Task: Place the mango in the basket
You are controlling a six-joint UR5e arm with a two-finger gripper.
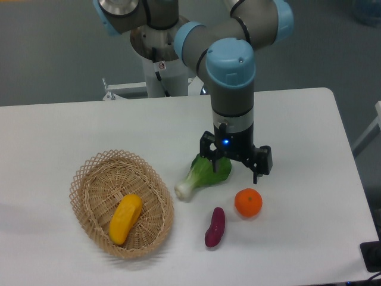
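The mango (125,218) is yellow and oblong, shading to orange at its lower end. It lies inside the oval woven wicker basket (113,157) at the front left of the white table. My gripper (233,170) is well to the right of the basket, pointing down over the table. Its jaws stand wide apart and hold nothing. It hangs high above the leafy end of a green bok choy, between that and the orange.
A green and white bok choy (199,177) lies right of the basket. A round orange (248,202) and a dark purple eggplant-shaped thing (215,227) lie in front of the gripper. The arm's base stands behind the table's far edge.
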